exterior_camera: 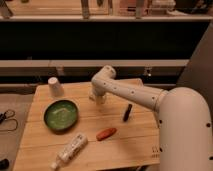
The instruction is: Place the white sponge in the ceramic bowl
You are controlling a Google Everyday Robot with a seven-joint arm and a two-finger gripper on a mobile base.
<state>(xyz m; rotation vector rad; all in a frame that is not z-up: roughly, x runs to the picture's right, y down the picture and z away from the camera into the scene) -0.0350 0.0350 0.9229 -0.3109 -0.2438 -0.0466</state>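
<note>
The robot's white arm (150,97) fills the right side and reaches left over the wooden table (135,145), bending down at its wrist. Its base is cut off by the right and bottom edges.

The ceramic bowl (60,115) sits on the table's left half. It is round, shallow and glossy green with a darker rim, and pale glints inside (reflections, as far as can be told).

A white tube (70,150) lies slanted near the front edge, just below the bowl. An upturned white cup (55,86) stands at the far left corner.

The gripper (98,97) points down at the table's far middle, right of the bowl and apart from it. Its state cannot be told.

An orange oblong (106,133) and a dark stick-like thing (128,112) lie right of centre.

The white sponge cannot be told apart from the pale mass at the gripper's lower end.
</note>
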